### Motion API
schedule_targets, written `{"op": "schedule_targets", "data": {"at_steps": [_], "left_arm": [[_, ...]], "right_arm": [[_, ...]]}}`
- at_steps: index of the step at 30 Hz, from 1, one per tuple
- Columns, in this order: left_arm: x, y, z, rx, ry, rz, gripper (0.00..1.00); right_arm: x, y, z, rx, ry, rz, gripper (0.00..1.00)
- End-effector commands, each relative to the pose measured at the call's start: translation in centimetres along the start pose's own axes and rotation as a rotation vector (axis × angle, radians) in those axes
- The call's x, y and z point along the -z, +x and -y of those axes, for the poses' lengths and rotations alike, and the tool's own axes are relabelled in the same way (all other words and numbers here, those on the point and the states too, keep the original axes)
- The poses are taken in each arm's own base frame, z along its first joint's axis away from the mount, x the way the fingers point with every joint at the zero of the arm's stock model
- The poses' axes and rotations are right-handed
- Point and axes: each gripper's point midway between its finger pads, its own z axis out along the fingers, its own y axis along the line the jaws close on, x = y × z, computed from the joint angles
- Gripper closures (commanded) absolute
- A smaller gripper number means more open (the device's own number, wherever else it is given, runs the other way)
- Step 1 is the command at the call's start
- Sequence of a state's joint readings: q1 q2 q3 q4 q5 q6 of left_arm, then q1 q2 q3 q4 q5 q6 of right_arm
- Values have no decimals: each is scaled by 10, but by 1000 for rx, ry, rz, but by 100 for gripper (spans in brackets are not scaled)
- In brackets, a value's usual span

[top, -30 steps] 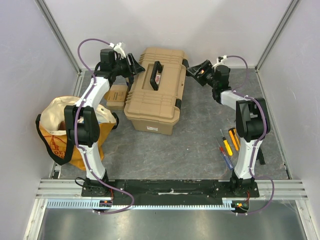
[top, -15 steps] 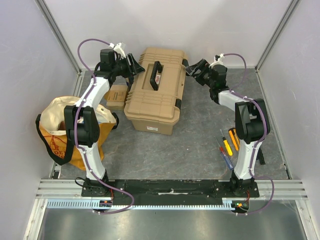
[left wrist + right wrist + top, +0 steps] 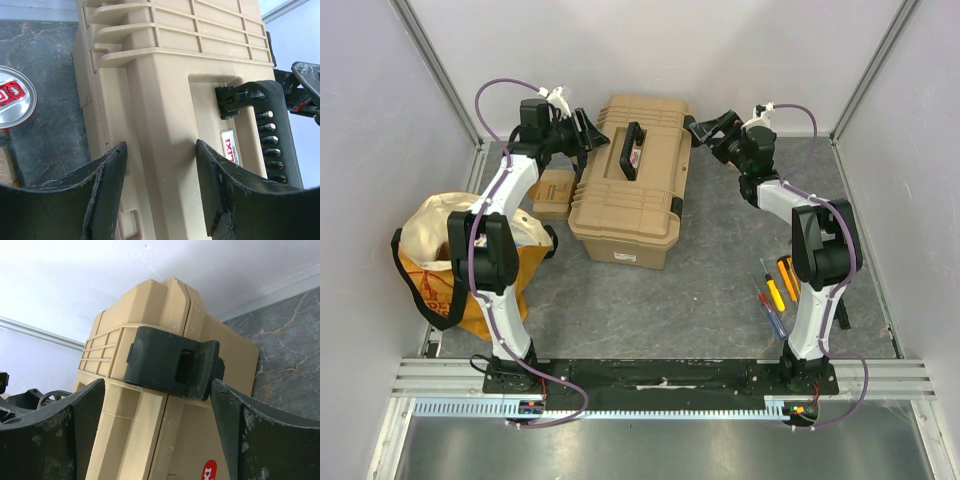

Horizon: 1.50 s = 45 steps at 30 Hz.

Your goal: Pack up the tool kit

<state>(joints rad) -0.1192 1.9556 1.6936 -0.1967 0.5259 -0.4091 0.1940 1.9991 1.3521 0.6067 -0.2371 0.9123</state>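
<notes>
Toolbox point(image 3: 642, 205) lengthwise near-to-far, lid up, handle point(image 3: 633, 150) along long axis.

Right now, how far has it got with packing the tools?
Barely started, it seems. Done: nothing that shows; the toolbox is shut and the screwdrivers lie out on the table. In hand: the right gripper, open, sits around a black latch, and the left gripper, jaws apart, is at the opposite side of the box. Left: probably unlatching, opening, loading the tools, closing.
</notes>
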Motion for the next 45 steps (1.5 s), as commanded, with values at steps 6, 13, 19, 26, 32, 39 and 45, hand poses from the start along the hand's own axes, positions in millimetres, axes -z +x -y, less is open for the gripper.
{"op": "schedule_targets", "data": {"at_steps": [6,13,19,26,32,39,45], "left_arm": [[-1,49,-21,29,-59,-138,37],[-1,53,-23,29,-62,-146,37],[0,57,-25,37,-71,-155,37],[1,56,-29,39,-102,-154,37],[3,54,-33,33,-129,-151,37],[11,23,-16,10,-121,-116,36],[30,-24,17,-40,-86,-30,28]], "right_arm": [[-24,-18,-42,101,2,5,8],[-37,1,-23,132,107,-58,7],[-45,11,3,150,232,-106,9],[-17,0,41,191,443,-63,12],[8,-32,55,188,533,-4,13],[38,-50,39,248,528,-14,8],[61,-12,-2,213,322,-208,7]]}}
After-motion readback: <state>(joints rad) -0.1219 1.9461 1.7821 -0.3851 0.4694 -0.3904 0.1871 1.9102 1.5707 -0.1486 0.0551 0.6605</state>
